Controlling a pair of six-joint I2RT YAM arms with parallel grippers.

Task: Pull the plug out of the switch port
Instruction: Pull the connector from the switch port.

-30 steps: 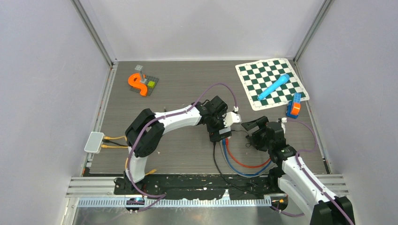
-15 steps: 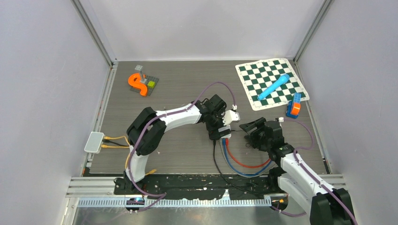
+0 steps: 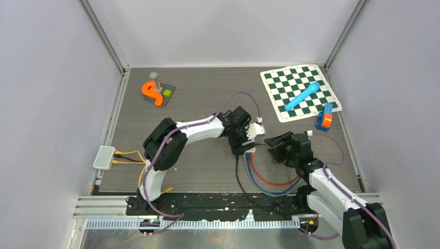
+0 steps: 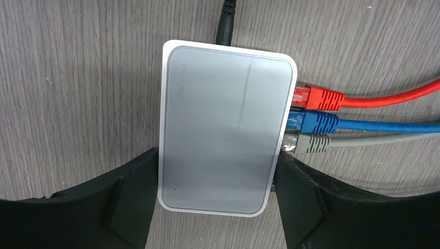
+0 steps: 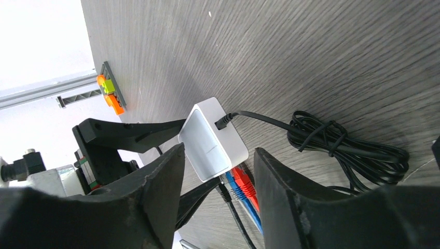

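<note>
Switch (image 4: 223, 129) between left end effector (image 4: 215, 185) jaws

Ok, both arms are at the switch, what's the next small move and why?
Probably clamp the left gripper firmly on the switch: its fingers flank the body but firm contact is unclear, and the right gripper hangs open short of the cables.

On the chequered mat (image 3: 300, 92), a blue cylinder (image 3: 302, 96); just off its near right corner, an orange-and-blue block (image 3: 325, 117). Left of the mat and nearer, the left gripper (image 3: 244, 146) over a white switch (image 3: 249, 149) (mostly hidden), the right gripper (image 3: 273, 144) just beside. Nearer still, looping red cable (image 3: 270, 182) and blue cable (image 3: 259, 186). Well left of the mat, an orange S-shaped piece (image 3: 150, 92).
</note>
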